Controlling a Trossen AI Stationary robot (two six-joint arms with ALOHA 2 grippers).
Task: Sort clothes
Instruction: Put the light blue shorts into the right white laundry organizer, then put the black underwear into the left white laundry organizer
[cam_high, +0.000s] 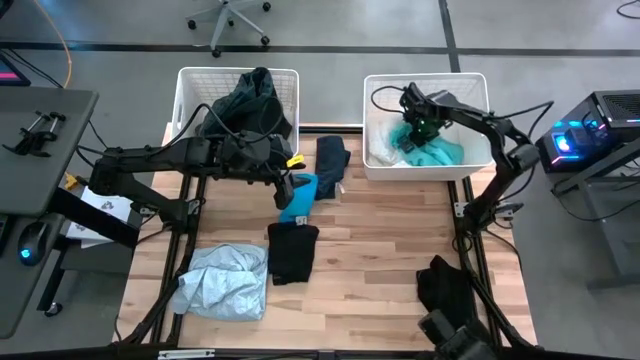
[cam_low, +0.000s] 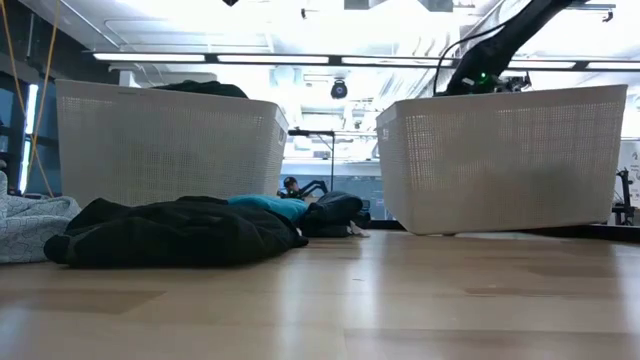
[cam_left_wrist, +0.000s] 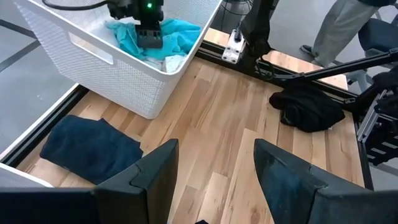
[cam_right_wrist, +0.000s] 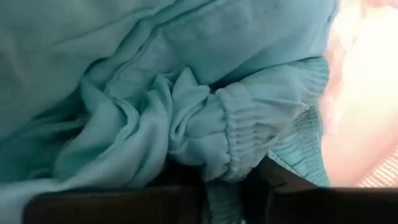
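My right gripper (cam_high: 420, 128) reaches down into the right white basket (cam_high: 476, 85) and is shut on a teal garment (cam_high: 438, 150), which lies beside white cloth (cam_high: 380, 150). My left gripper (cam_high: 287, 190) hovers open over a bright blue garment (cam_high: 302, 196) on the table; in its wrist view (cam_left_wrist: 214, 149) only bare wood shows between the fingers. A navy garment (cam_high: 332, 160), a black garment (cam_high: 292, 250) and a pale blue garment (cam_high: 225, 280) lie flat on the table. Dark clothes (cam_high: 245, 100) fill the left basket (cam_high: 190, 90). My right gripper pinches a bunched fold of the teal garment by its gathered cuff (cam_right_wrist: 233, 146) between its two fingers (cam_right_wrist: 280, 183). The fingers come from above, pointing down into the basket (cam_left_wrist: 149, 37). The rest of the garment lies slack in the basket.
Another black garment (cam_high: 445, 280) lies at the table's near right, also in the left wrist view (cam_left_wrist: 308, 109). A person's legs (cam_left_wrist: 339, 28) stand beyond the table. An office chair (cam_high: 230, 20) stands behind the baskets. Bare wood (cam_high: 385, 240) shows at the table's middle.
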